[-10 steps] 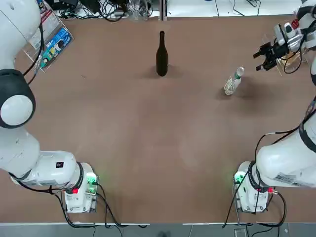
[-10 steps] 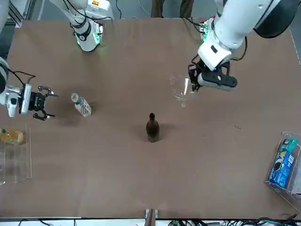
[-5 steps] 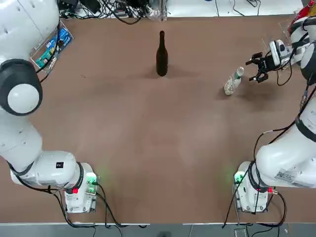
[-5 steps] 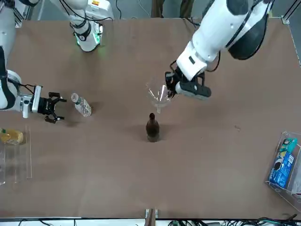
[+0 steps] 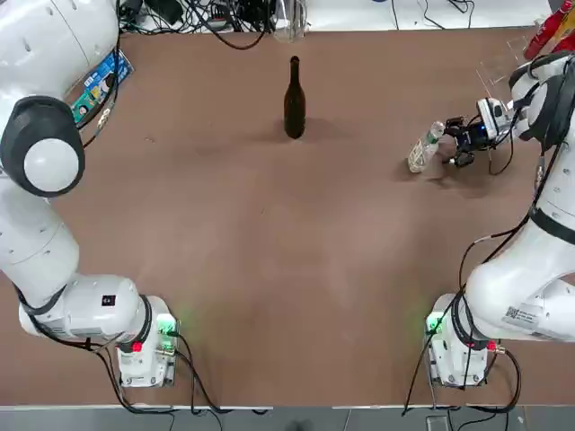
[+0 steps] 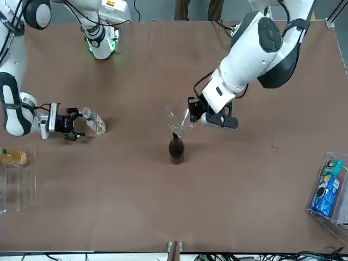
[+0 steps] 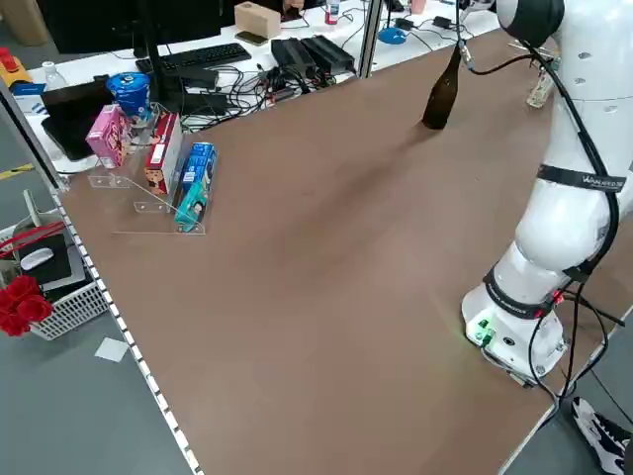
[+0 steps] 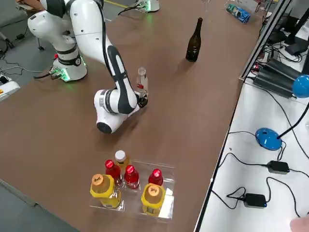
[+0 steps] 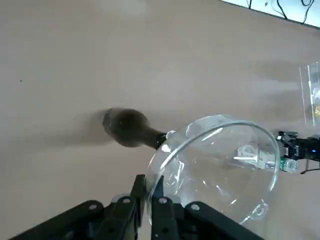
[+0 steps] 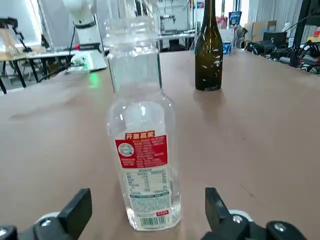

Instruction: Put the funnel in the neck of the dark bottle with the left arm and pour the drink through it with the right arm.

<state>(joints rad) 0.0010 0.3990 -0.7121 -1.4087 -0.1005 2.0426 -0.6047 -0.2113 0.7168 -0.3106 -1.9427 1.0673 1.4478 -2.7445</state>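
The funnel [image 6: 180,118], pinched at its rim by the left gripper [image 6: 191,110], has been carried over the dark bottle [image 6: 175,148] mid-table; the right gripper [image 5: 460,142], spread wide, has been brought up beside the drink [image 5: 424,147] at far right, so seating's basically next.

A clear glass-like funnel [image 6: 179,118] is held tilted just above the upright dark glass bottle [image 6: 175,148]; a small clear plastic bottle [image 6: 95,123] stands well apart.

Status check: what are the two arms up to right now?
Left gripper shut on funnel, just above dark bottle neck. Right gripper open, fingers either side of drink, not gripping. Nothing in the way.
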